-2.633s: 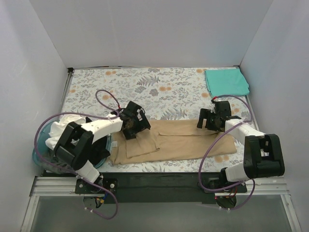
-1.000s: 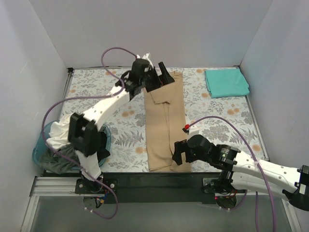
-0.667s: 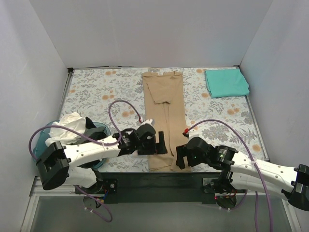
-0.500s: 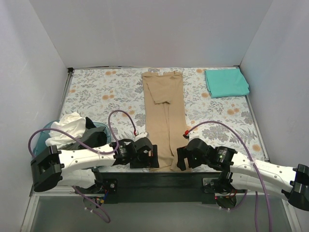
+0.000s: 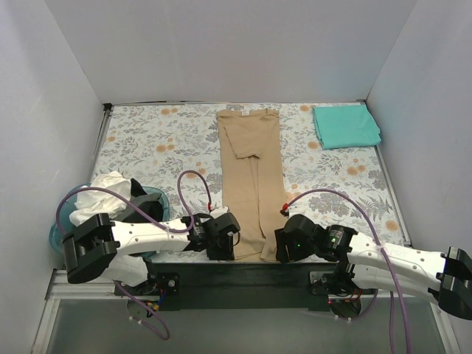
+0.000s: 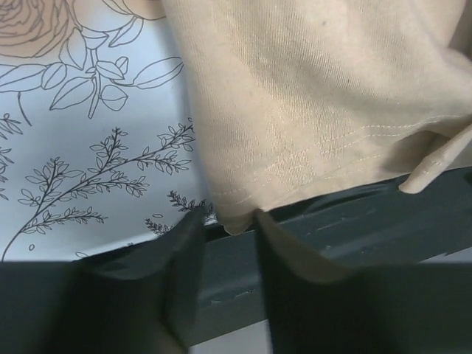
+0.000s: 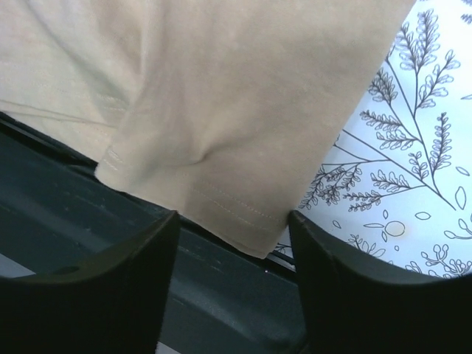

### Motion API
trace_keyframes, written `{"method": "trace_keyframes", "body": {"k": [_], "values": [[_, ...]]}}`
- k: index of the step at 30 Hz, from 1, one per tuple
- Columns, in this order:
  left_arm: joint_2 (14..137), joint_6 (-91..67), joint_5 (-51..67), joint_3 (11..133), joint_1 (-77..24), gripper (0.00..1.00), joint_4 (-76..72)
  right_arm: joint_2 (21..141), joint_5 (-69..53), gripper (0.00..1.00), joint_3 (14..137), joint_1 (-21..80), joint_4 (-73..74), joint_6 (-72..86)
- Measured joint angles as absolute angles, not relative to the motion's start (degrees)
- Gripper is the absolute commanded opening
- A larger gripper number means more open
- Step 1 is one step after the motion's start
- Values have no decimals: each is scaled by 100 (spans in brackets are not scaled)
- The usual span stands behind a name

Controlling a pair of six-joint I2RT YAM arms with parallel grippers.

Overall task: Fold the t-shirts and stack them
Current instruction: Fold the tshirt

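tan t-shirt [image 5: 251, 169]: long strip down the middle of the table [image 5: 147, 140], hem over the table's near edge | left gripper [image 6: 227, 215]: fingers a little apart around left hem corner | right gripper [image 7: 232, 215]: fingers wide apart around right corner | both just as near

White left arm [image 5: 140, 232] and right arm [image 5: 402, 258], black joint housings, looping purple cables [image 5: 193, 181], black left gripper [image 6: 226, 218] and right gripper [image 7: 232, 221], dark matte fingers [image 7: 110, 287].

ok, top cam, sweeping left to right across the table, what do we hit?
blue basket → left gripper → tan shirt → right gripper → teal shirt
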State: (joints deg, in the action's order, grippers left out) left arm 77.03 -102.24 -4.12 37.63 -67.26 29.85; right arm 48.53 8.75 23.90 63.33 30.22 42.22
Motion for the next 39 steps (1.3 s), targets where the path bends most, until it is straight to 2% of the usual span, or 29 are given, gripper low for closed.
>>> {"method": "trace_keyframes", "body": {"k": [3, 4, 5, 8, 9, 10, 11, 12, 18, 23, 27, 34, 39], "values": [[7778, -10195, -405, 3767, -6729, 15, 2956, 4856, 821, 59, 2276, 6333, 3022, 4276], [7782, -10191, -403, 3765, -6731, 3, 2952, 4856, 810, 57, 2246, 6333, 3024, 4292], [7782, -10210, -401, 3765, -6731, 0, 2950, 4849, 784, 56, 2239, 6329, 3006, 4303], [7780, -10245, -399, 3736, -6731, 0, 2930, 4849, 729, 45, 2213, 6318, 2989, 4329], [7778, -10256, -395, 3712, -6731, 0, 2917, 4851, 725, 39, 2191, 6311, 2974, 4346], [7771, -10280, -390, 3688, -6731, 0, 2908, 4849, 725, 26, 2182, 6307, 2969, 4364], [7741, -10291, -386, 3669, -6731, 0, 2893, 4866, 722, 19, 2174, 6307, 2969, 4348], [7673, -10300, -379, 3616, -6731, 0, 2867, 4904, 698, 2, 2163, 6307, 2971, 4370], [6993, -10422, -204, 3221, -6737, 0, 2821, 4908, 296, 1, 2093, 6302, 2904, 4482], [6163, -10573, 58, 2790, -6753, 0, 2777, 4427, -183, 1, 1839, 6302, 2941, 4547], [5983, -10593, 97, 2751, -6764, 0, 2534, 4058, -119, 1, 1846, 6302, 3022, 4528], [6434, -10565, -384, 3312, -6613, 0, 2504, 4403, 943, 1, 2749, 6302, 3175, 4292], [6532, -10287, -572, 3758, -5822, 0, 2390, 5188, 1973, 1, 3642, 6292, 3105, 3990]]}}
